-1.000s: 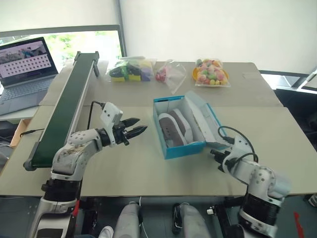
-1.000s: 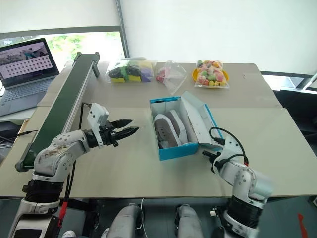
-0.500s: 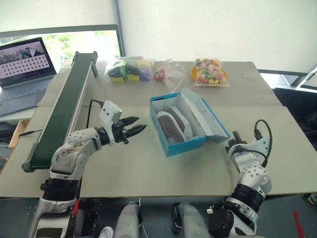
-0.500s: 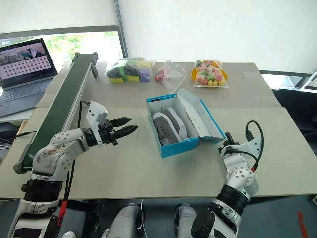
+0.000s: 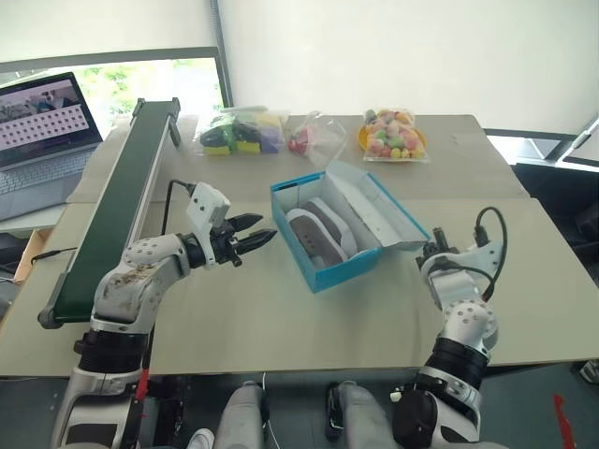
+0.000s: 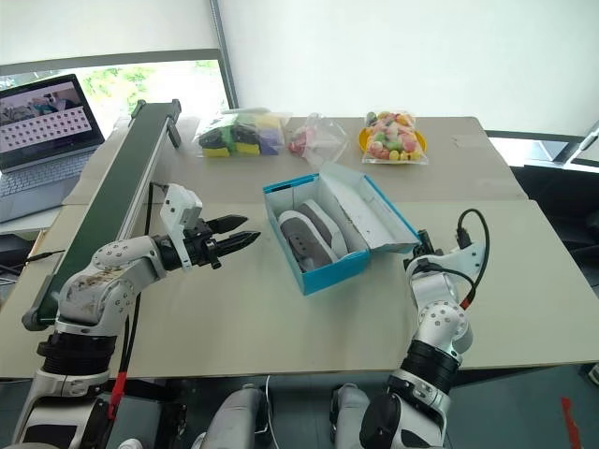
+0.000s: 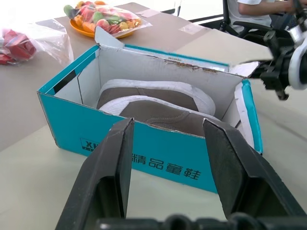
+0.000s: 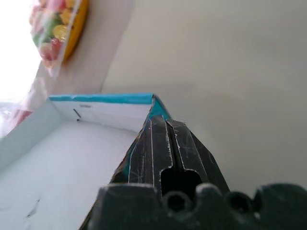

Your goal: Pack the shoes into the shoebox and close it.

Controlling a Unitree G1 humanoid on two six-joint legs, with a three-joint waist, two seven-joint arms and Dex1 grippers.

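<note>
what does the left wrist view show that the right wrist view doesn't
Left wrist view: the two shoes lying in the box, the black print on the box's blue outer wall, a bag of red items, a seated person far behind, and the right gripper at the lid's corner. The left gripper has open jaws.

Right wrist view: the lid's white inner face up close, with the shut jaws at its corner.

Both: the box, the tan table and the bag of colourful items on an orange plate.
</note>
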